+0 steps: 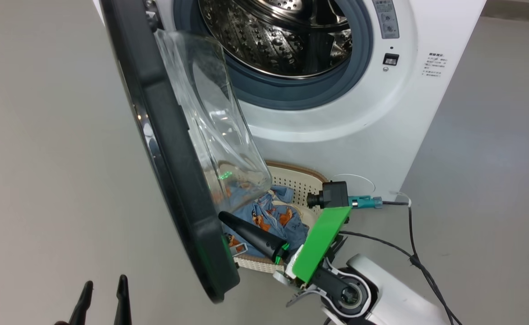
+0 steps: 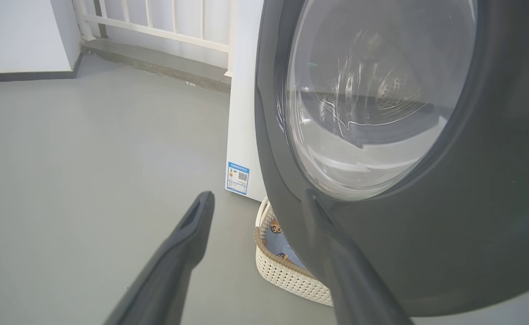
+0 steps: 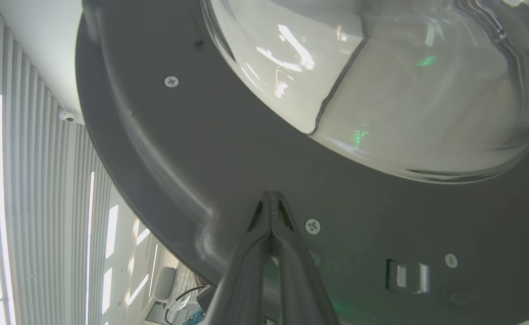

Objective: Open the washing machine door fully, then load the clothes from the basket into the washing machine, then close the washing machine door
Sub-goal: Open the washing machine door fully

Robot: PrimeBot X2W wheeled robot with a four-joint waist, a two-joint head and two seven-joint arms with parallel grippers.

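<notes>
washing machine door [image 1: 167, 149] swung out at left: glossy black ring, domed clear glass. below, cream perforated basket [image 1: 298, 180] holding blue printed clothes [image 1: 269, 216]. right jaws pressed together at door's inner ring; left jaws spread wide. from left wrist: blue label [image 2: 237, 178].

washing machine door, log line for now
door open | right end effector shut at inner ring | left end effector open | clothes in basket

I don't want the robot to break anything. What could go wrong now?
The shut right gripper meets the smooth inner side of the washing machine door with just its tips, so it might slip toward the glass. The basket of clothes sits close beneath and could get bumped. The loose black cable might snag.
</notes>
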